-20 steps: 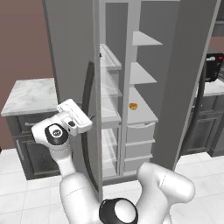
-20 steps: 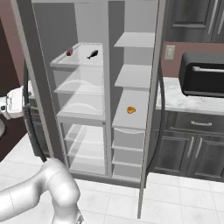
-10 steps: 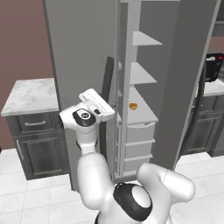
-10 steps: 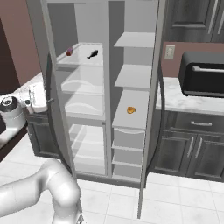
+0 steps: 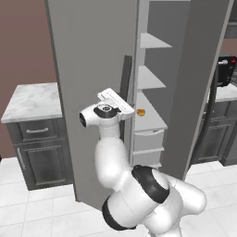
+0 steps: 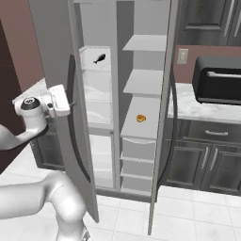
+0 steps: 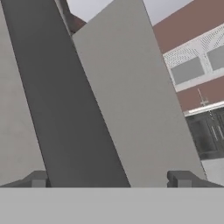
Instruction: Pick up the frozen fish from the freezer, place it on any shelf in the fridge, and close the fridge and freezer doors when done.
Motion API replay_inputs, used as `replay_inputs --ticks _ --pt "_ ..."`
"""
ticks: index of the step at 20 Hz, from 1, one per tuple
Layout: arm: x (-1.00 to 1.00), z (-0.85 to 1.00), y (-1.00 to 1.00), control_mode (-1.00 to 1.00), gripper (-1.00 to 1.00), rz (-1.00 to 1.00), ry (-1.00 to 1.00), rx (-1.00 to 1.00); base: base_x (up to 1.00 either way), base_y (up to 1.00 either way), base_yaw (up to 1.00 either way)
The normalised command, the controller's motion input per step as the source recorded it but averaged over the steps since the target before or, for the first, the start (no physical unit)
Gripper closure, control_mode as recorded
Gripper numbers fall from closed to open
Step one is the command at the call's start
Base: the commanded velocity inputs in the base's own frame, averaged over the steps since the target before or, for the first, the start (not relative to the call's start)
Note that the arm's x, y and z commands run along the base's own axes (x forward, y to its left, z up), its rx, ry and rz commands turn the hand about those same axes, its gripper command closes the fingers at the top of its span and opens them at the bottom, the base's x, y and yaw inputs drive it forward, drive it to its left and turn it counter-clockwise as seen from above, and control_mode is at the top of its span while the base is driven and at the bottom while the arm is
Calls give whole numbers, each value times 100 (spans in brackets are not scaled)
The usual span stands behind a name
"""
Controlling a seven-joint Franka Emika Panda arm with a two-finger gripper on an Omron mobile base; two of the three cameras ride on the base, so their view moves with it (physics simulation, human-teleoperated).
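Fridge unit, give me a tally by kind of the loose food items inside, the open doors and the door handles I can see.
Dark fish on an upper glass shelf of the fridge: 1
Small orange lump on a grey freezer shelf: 1
Open grey doors, fridge door and freezer door: 2
Dark curved handles, and: 2
Total: 6

Readable text: none in any view.
Fridge door [image 5: 88, 92]: plain grey face, no lettering or brand mark.
Freezer door [image 5: 203, 69]: plain grey, no label legible.
Microwave [image 6: 219, 80], right of the freezer door: dark front, no digits or brand readable.
Wall outlet [image 6: 182, 56], just left of the microwave's top: blank plate, no markings.
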Motion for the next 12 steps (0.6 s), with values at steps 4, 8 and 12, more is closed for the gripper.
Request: replay_inputs --ticks 4,8,12 --pt "43 0 -49 -100 -100 4 0 0 0 0 0" --pt "59 0 -41 -100 -100 2 0 0 0 0 0" --pt "64 0 -36 -100 -100 0 3 0 0 0 0"
